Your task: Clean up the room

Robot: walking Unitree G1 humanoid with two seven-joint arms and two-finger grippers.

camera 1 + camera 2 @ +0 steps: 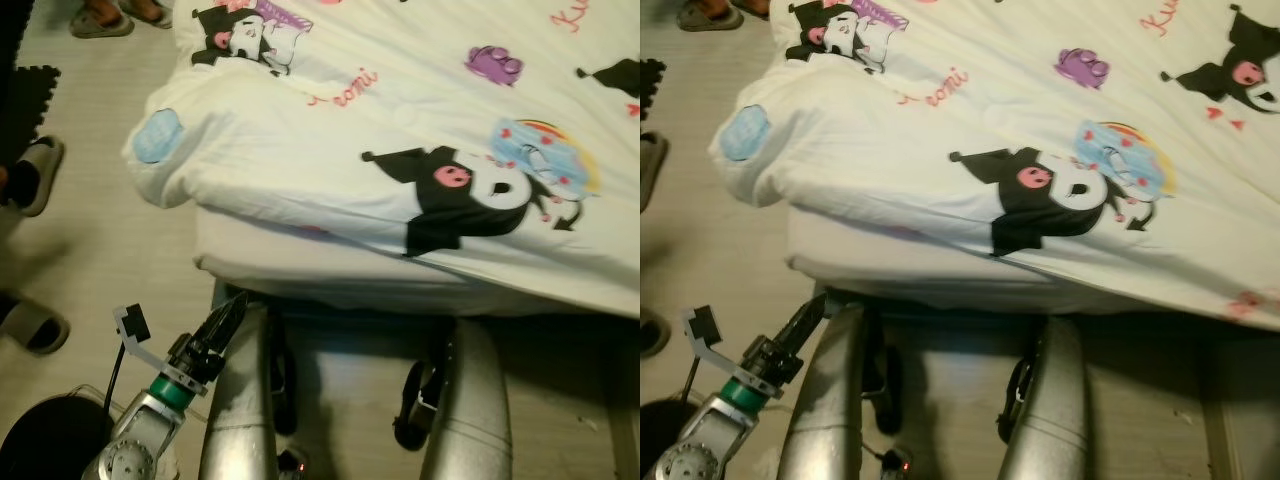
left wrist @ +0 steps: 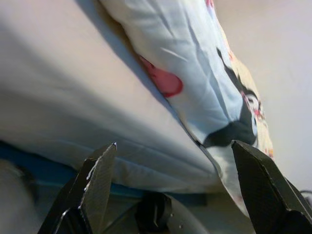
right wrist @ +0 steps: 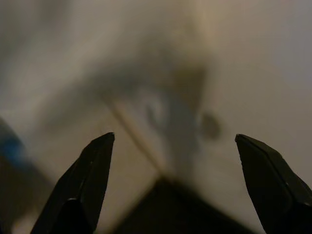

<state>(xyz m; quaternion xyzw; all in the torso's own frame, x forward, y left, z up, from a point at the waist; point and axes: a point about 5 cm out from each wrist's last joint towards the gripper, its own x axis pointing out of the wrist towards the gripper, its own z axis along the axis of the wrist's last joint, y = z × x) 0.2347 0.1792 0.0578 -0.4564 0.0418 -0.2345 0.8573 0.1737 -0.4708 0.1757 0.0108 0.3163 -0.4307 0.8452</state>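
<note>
On the far left, slippered feet (image 1: 38, 172) of people stand on the pale floor (image 1: 100, 260), one beside a dark foam mat (image 1: 25, 95). Down in the near left corner sits a round black bin or pot (image 1: 45, 435); I can't tell which. Just right of it the left tool (image 1: 222, 330) is raised and points up toward the bed's edge; its wrist camera shows the two black fingers (image 2: 95, 185) spread wide, with nothing between them. Right of that come the robot's own two silver legs (image 1: 465, 400), close against the bed frame.

The bed fills the middle and right: a soft, puffy white duvet (image 1: 400, 110), wrinkled and printed with black-and-white cartoon characters, pink lettering and a rainbow. Its rounded corner (image 1: 165, 160) bulges over the mattress (image 1: 300, 265), which is smooth, pale and firm-edged, with a dark blue base showing underneath. This bedding looks like what needs tidying here.

The right tool (image 3: 173, 185) hangs low over blurred, dim floor, fingers wide apart and empty.

The risk, I'd judge, is the loose duvet: slippery, thick fabric could slide out of thin pointed fingers, or the tips could snag and drag the whole cover off the bed. With legs so near the frame and people's feet nearby, a step forward could bump either.
</note>
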